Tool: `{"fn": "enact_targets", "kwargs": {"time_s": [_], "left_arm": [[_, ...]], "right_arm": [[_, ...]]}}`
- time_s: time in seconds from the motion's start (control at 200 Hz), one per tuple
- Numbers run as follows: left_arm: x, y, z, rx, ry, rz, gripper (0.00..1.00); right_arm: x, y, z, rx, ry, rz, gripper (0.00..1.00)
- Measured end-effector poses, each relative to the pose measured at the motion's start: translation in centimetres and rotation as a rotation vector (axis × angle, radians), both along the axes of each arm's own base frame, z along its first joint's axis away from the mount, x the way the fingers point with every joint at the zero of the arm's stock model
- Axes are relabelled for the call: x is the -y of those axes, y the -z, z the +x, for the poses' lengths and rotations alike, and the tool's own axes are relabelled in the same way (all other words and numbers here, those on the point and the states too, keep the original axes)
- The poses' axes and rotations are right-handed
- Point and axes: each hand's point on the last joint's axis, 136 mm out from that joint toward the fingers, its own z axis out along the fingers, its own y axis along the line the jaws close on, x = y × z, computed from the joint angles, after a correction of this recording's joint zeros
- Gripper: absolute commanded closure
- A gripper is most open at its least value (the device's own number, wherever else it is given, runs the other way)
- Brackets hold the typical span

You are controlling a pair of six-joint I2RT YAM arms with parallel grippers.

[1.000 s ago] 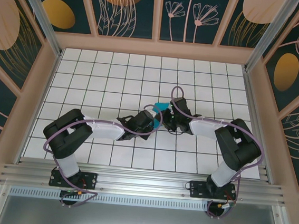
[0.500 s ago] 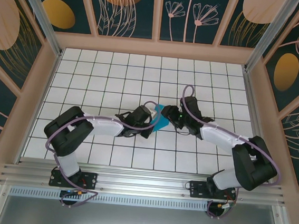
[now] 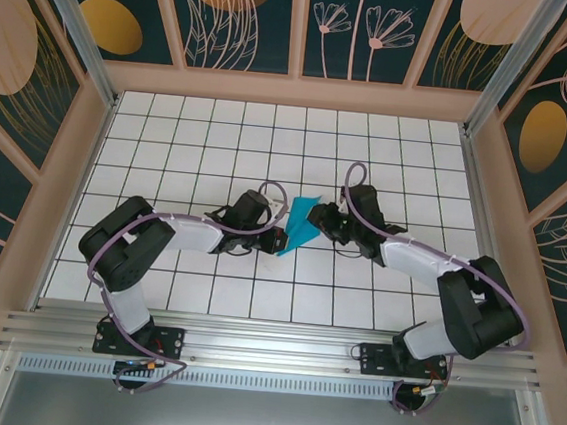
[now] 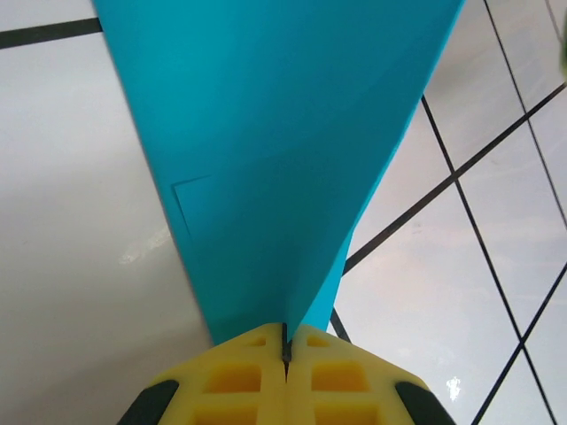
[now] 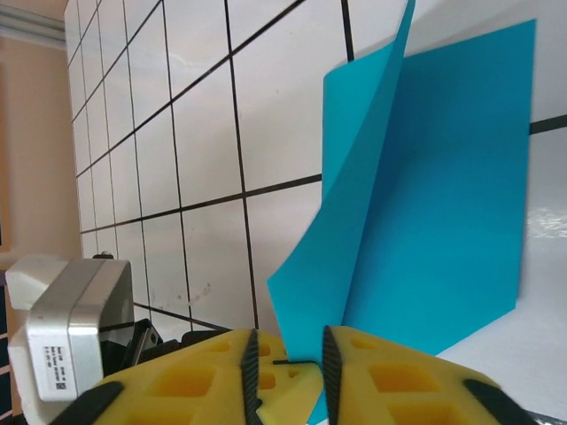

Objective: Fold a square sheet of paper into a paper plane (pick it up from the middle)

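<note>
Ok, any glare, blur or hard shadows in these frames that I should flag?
Top external: even light, no hard shadows, the square sheet of paper sharp. Left wrist: small glare patches on the glossy table tiles, with the paper close against the lens and evenly lit. Right wrist: paper crisp, a soft shadow on the tile beside it, yellow fingertips a bit blurred.

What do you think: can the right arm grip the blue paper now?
Not yet: the paper lies beyond the tips of the parted right fingers; the left fingers pinch one end of it.
</note>
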Motion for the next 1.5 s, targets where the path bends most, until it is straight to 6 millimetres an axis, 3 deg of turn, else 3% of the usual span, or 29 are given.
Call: {"fn": "enact_targets", "kwargs": {"time_s": [0.28,0.6,0.961,1.161,1.501], "left_arm": [[-1.0,0.6,-0.1,-0.055,-0.043,-0.052,0.99],[-1.1,0.6,-0.4,-0.078,-0.073,-0.093,0.99],[-1.4,0.8,-0.6,-0.101,-0.104,-0.123,0.94],[-1.5,0.9,-0.7,-0.11,-0.11,-0.127,0.86],[-1.8,0.7,-0.6,-0.101,-0.124,-0.117,0.94]], "right_arm": [[-1.9,2.7,-1.0,-0.066,-0.08,0.001,0.81],[-4.0,2.9,0.0,-0.07,-0.13,0.037,0.81],[-5.0,4.4,0.7,-0.101,-0.151,0.038,0.81],[-5.3,4.9,1.1,-0.106,-0.154,0.032,0.81],[-5.4,5.9,1.3,-0.124,-0.153,0.021,0.81]]}}
